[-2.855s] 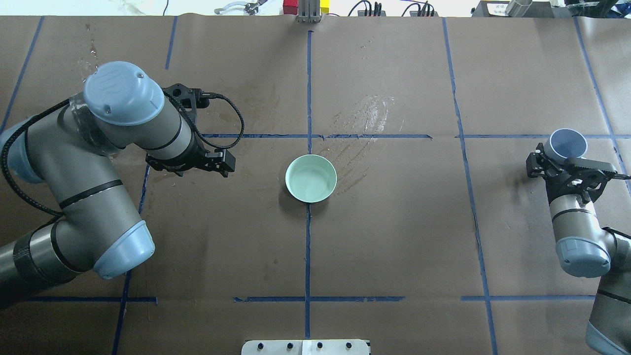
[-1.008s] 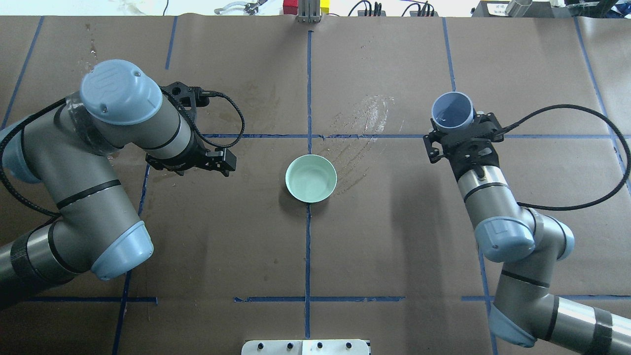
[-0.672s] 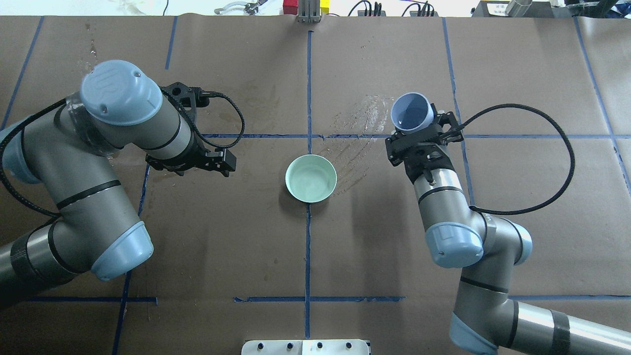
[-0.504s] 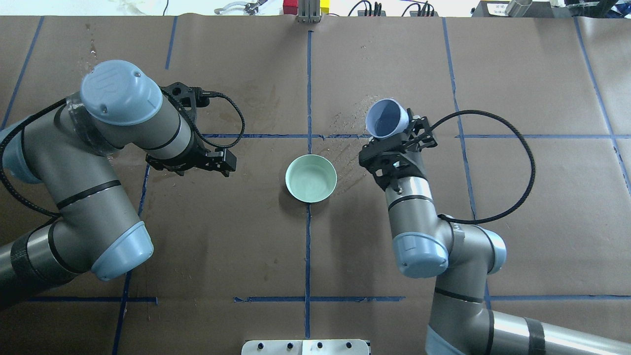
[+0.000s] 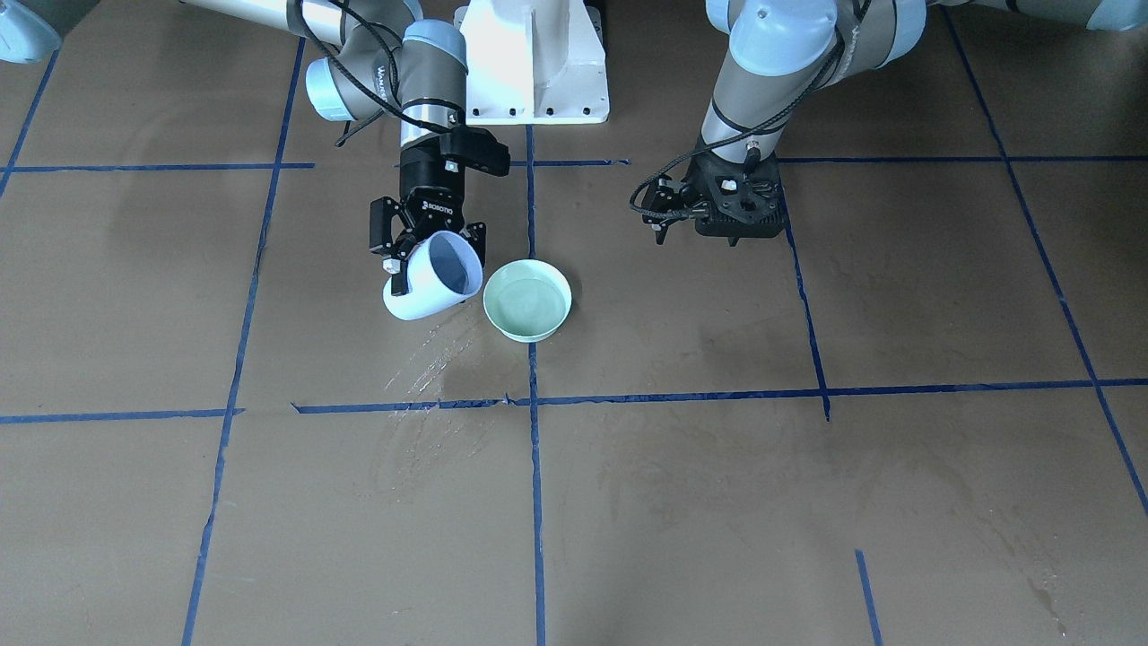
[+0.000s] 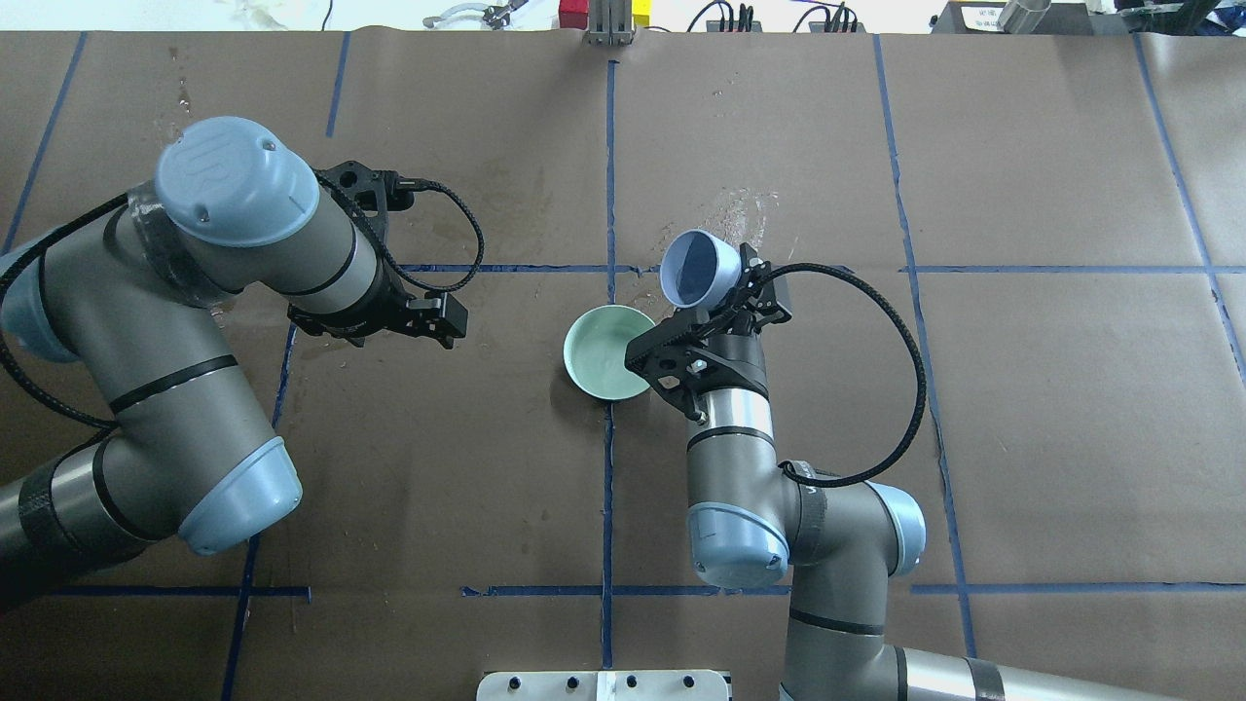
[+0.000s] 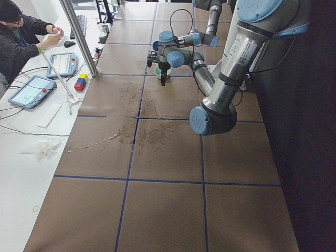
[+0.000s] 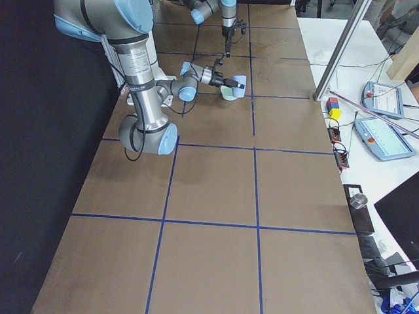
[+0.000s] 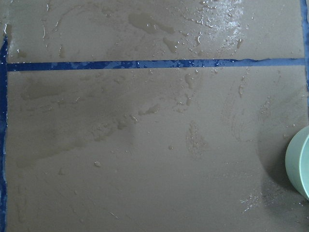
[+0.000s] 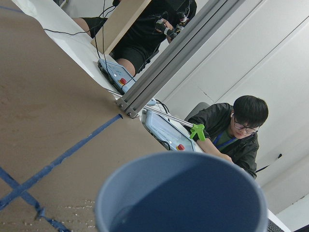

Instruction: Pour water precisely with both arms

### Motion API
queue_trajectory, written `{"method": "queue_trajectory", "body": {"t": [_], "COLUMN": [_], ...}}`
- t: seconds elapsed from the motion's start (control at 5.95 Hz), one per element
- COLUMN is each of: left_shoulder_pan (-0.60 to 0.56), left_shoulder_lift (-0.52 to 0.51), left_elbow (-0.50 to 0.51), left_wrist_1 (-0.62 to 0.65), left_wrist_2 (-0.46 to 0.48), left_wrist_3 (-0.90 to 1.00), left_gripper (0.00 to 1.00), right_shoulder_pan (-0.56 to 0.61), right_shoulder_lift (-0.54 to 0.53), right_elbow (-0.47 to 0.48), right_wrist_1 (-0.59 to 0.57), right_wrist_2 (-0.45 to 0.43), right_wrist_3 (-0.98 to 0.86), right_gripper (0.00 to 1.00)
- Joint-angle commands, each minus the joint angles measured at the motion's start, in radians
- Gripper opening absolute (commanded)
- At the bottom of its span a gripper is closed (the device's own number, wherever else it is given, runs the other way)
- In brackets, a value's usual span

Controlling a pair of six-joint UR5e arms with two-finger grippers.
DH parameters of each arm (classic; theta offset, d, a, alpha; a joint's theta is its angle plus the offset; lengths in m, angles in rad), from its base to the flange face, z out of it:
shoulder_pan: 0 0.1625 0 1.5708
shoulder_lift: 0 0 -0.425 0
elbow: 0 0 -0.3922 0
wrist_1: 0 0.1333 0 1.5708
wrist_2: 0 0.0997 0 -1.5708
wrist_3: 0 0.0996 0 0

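one tilted blue cup (image 5: 418, 296) beside the green bowl (image 5: 527, 301)
clamped in the right gripper (image 5: 430, 249), its mouth is turned to the bowl just rightward; the left gripper (image 5: 728, 208) is spread.

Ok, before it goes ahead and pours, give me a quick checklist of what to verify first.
1. Grip: right end effector shut on the cup: ok.
2. Cup lip over the bowl: not ok; in both the front and overhead views the tilted cup sits beside the rim, not above it.
3. Bowl upright: ok.
4. How full the cup is: cannot tell.
5. Left end effector clear of the bowl: ok; it hangs well to the side.
6. Table dry: not ok; wet streaks lie close to the bowl.
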Motion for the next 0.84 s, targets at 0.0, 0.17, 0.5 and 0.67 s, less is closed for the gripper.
{"method": "queue_trajectory", "body": {"t": [0.0,0.17,0.5,0.67], "left_shoulder_pan": [0.0,0.0,0.0,0.0], "left_shoulder_lift": [0.0,0.0,0.0,0.0], "left_elbow": [-0.001,-0.001,-0.001,-0.001], "left_wrist_1": [-0.001,-0.001,-0.001,-0.001], "left_wrist_2": [0.0,0.0,0.0,0.0], "left_wrist_3": [0.002,0.002,0.002,0.002], "left_gripper": [1.0,1.0,1.0,1.0], "right_shoulder_pan": [-0.009,-0.01,-0.019,-0.025], "right_shoulder_lift": [0.02,0.04,0.045,0.045], "right_elbow": [-0.038,-0.038,-0.038,-0.038], "right_wrist_1": [-0.072,-0.14,-0.159,-0.185], "right_wrist_2": [-0.034,-0.046,-0.092,-0.106], "right_wrist_3": [-0.004,-0.019,-0.147,-0.155], "right_gripper": [0.0,0.0,0.0,0.0]}}
